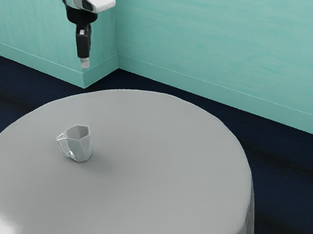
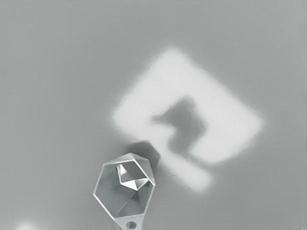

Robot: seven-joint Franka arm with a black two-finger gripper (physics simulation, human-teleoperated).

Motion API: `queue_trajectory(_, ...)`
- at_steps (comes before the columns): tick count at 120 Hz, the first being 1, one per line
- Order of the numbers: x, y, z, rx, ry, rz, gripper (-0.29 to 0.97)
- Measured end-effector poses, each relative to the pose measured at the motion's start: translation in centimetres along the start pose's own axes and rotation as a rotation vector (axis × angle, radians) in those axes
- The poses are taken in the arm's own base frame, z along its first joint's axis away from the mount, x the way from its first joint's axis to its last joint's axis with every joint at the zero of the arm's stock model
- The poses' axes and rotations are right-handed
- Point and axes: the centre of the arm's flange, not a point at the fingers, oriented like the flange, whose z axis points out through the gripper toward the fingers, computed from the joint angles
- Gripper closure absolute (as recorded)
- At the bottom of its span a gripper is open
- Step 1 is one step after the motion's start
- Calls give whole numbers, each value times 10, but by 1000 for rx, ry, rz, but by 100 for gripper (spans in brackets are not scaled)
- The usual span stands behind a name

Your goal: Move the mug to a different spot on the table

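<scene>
faceted pale grey mug (image 1: pixel 76 141) (image 2: pixel 124 189), upright, handle toward the exterior view's left, on the round table (image 1: pixel 163 198)

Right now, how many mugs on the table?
1. The mug stands upright on the table, toward the exterior view's left, handle toward that side. Nothing there could hide another.

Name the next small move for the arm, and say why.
Probably lower the gripper toward the mug. The gripper hangs high above the table, well clear of the mug, which stands upright and untouched with its opening facing up. A grasp likely needs the hand brought down over it first.
</scene>
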Motion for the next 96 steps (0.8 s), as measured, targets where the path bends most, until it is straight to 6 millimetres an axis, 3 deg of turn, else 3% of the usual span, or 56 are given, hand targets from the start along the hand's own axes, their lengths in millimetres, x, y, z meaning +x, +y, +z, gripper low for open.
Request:
queue_trajectory(36, 5, 5, -1, 1, 1, 42, 0)
queue_trajectory(47, 2, 4, 12, -21, -18, 43, 0)
queue_trajectory(80, -66, 25, 38, -91, -48, -44, 0)
queue_trajectory(96, -91, 17, 62, -117, -53, -104, 0)
